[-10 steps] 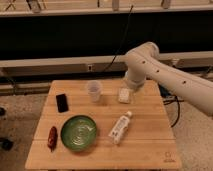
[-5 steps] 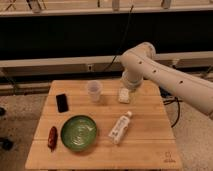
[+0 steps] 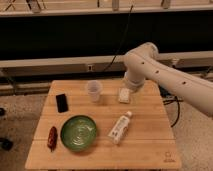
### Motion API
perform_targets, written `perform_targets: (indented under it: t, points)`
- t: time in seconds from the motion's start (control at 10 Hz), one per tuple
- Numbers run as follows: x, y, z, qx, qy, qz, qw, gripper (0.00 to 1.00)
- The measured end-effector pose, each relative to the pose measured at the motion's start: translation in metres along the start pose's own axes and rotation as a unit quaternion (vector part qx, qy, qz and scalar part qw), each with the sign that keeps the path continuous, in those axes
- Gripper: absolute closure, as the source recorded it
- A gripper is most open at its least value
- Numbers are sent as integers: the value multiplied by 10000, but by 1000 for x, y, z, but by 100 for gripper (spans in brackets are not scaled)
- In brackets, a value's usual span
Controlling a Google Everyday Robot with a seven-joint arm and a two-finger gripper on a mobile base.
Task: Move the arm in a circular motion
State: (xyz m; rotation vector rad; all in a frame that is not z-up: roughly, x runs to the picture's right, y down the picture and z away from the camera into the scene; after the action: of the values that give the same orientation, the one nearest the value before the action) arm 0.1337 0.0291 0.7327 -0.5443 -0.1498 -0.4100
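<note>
Since half a second ago the arm [image 3: 165, 75] has stayed still, its bulbous elbow joint still sitting above the back right of the table, while everything on the tabletop has kept its place. White and thick, dotted with small dark marks, the arm reaches in from the right side of the view, rises to a rounded joint high above the table's rear right part, then turns downward. Its gripper [image 3: 124, 95] shows as a small pale block hanging well above the wood at the back right of the table; I cannot tell how it is set. Just left of it stands a clear plastic cup [image 3: 93, 90], upright, near but apart from the gripper. Further left lies a flat black phone-like object [image 3: 61, 102]. Toward the front, a green bowl [image 3: 78, 132] sits on the left half, with a small dark red packet [image 3: 52, 138] just beside it at the left edge. A white bottle [image 3: 120, 128] lies on its side, tilted diagonally, right of the bowl and in front of the gripper. All rest on a light wooden table [image 3: 150, 145], behind which runs a dark wall with pale horizontal rails.
</note>
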Motion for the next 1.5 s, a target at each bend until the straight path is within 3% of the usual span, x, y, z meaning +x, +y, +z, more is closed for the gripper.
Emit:
perform_targets:
  t: [1.5]
  points:
    - [-5,1,1,-38,1,-144,9999,20]
